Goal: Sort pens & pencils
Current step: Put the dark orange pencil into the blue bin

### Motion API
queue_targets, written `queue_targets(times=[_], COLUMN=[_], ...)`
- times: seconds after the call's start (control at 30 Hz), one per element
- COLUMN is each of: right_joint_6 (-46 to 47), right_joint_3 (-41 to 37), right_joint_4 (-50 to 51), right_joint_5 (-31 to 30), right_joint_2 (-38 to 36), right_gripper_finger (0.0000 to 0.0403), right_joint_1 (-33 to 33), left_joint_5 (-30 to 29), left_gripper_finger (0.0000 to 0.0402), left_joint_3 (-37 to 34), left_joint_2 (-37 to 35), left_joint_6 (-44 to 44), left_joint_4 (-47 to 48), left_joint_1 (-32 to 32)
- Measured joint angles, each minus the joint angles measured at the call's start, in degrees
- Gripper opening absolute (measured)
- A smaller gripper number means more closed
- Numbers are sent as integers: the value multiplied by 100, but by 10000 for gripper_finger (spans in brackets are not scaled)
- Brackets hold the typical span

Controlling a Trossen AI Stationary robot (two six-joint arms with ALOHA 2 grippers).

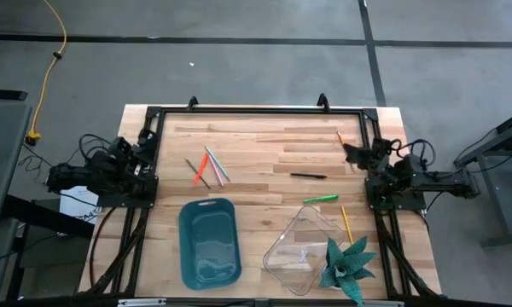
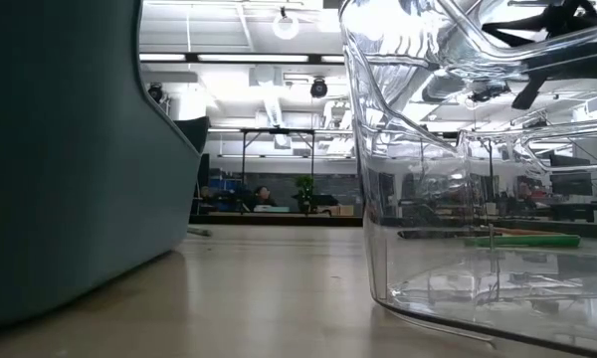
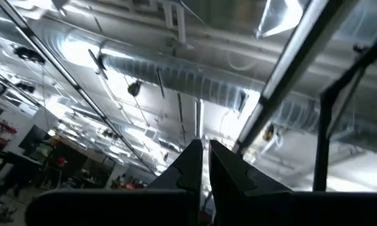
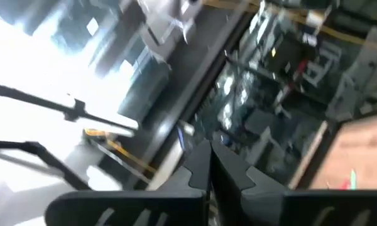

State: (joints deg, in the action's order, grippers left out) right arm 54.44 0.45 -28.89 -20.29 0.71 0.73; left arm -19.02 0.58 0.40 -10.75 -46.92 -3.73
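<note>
Jaws of both the left gripper (image 3: 203, 164) and right gripper (image 4: 210, 164) sit pressed together, holding nothing, each arm folded at its own table (image 1: 264, 145) edge, while pencils (image 1: 208, 165) cluster left of centre, another pencil (image 1: 346, 223) lies beside the clear container (image 1: 305, 247), and the black pen (image 1: 308, 176) and green pen (image 1: 321, 199) lie right of centre, above the clear container.

We list, on the wooden table (image 1: 264, 145): a teal bin (image 1: 209, 243), a clear plastic container (image 1: 303, 251) beside it, and a spiky green plant (image 1: 348, 263) touching that container's corner.
</note>
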Motion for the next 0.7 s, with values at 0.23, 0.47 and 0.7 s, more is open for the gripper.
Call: queue_targets(times=[0.23,0.47,0.7], right_joint_6=[-539,-1323,-2695], right_joint_3=[82,390,1628], right_joint_4=[-674,-1755,-1178], right_joint_5=[-474,-575,134], right_joint_2=[4,4,200], right_gripper_finger=[0,0,0], right_joint_1=[0,0,0], left_joint_5=[-132,-726,-1037], left_gripper_finger=[10,2,2], left_joint_3=[-1,0,536], left_joint_2=[-1,0,-2], left_joint_6=[471,1318,1811], left_joint_4=[-92,-115,440], left_joint_1=[0,-2,-2])
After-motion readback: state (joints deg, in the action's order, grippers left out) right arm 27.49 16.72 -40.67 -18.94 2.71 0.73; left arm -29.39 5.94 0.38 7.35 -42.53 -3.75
